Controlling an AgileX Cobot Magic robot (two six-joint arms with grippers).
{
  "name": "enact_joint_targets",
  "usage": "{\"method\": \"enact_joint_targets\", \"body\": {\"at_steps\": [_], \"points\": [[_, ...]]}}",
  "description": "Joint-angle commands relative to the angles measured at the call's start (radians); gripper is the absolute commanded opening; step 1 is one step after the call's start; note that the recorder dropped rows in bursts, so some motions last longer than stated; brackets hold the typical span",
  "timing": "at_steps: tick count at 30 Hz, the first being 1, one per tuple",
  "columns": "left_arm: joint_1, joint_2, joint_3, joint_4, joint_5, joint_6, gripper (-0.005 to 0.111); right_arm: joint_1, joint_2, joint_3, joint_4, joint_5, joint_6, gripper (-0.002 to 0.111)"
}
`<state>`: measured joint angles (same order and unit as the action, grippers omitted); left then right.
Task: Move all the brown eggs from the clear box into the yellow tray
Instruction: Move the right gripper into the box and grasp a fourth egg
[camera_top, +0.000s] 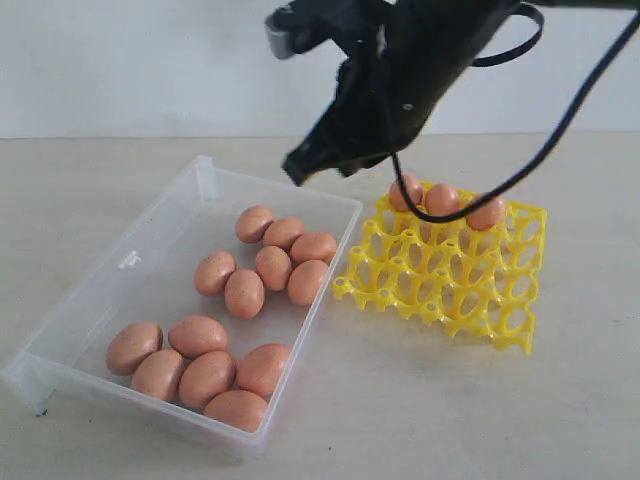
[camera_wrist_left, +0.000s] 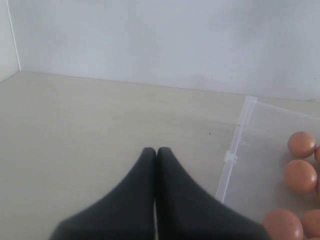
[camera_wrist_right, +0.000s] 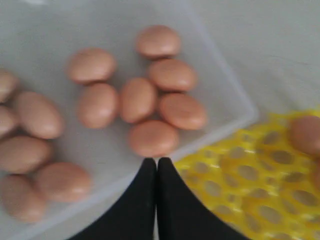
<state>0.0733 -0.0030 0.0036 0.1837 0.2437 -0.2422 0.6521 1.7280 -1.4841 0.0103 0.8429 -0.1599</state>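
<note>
Currently thirteen reddish-brown oval eggs (camera_top: 244, 293) lie in the shallow clear plastic box (camera_top: 150, 260), with three more (camera_top: 442, 200) in the far row of the yellow openwork plastic tray (camera_top: 440, 280) beside it. The left tool (camera_wrist_left: 156, 150) and right tool (camera_wrist_right: 157, 162) are both clenched, empty.

Smooth matt brown eggs (camera_top: 244, 293), transparent plastic box (camera_top: 150, 270), glossy yellow plastic tray (camera_top: 450, 280).

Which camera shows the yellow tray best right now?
The exterior view: nearly all of the yellow tray shows, three brown eggs in its far row. The right wrist view catches one blurred corner; the left wrist view shows none of it.
</note>
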Motion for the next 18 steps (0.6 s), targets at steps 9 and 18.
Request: {"method": "enact_joint_targets", "body": {"at_steps": [9, 18], "points": [[-0.005, 0.003, -0.004, -0.002, -0.008, 0.007, -0.004, 0.007, 0.337, -0.225, 0.324, 0.107, -0.04, 0.051], [-0.005, 0.003, -0.004, -0.002, -0.01, 0.007, -0.004, 0.007, 0.436, -0.225, 0.375, 0.006, 0.053, 0.059]]}}
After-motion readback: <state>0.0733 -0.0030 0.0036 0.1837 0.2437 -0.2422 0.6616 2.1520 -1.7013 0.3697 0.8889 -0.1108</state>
